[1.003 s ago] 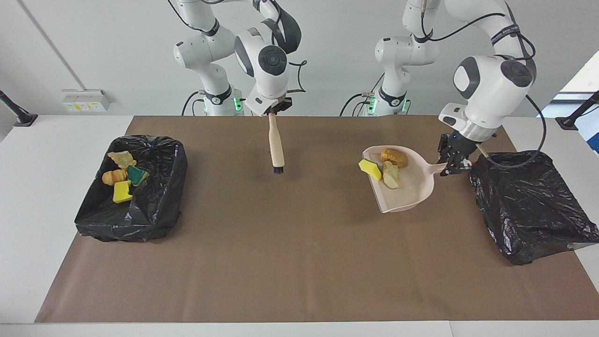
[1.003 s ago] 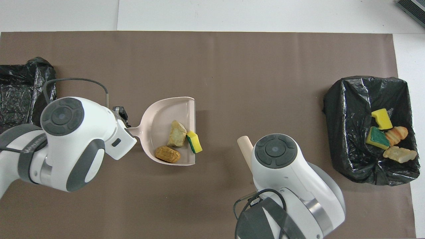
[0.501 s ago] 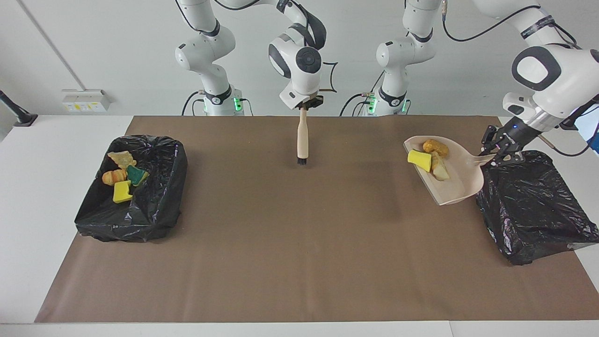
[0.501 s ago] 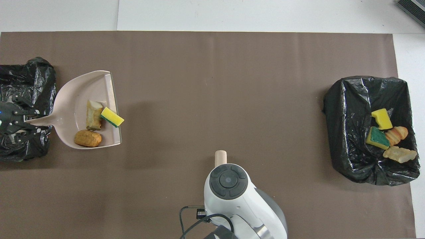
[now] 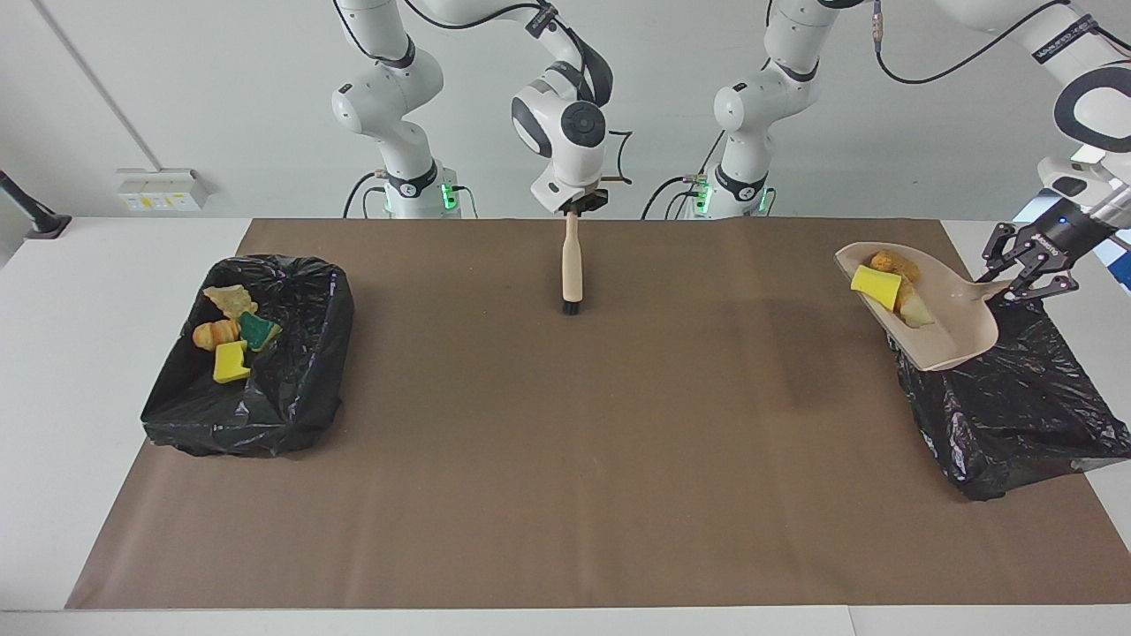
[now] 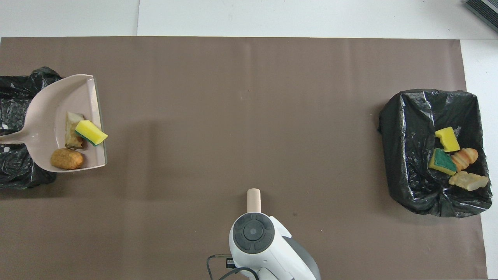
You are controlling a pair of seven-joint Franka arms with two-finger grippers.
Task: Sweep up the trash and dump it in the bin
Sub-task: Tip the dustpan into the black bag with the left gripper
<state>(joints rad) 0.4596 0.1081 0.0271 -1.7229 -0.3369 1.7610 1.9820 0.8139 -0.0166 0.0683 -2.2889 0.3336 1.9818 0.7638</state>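
My left claw has carried the beige plastic dustpan on toward the left arm's end of the worktop, and it now hangs over the rim of the black-bagged bin there, handle clamped. Three scraps of trash ride in the pan; four more lie in the second black-lined bin. My right claw, closed on the beige wooden brush, hangs bristles-down over the bare brown mat, with open room around it. The overhead view cuts off the left claw.
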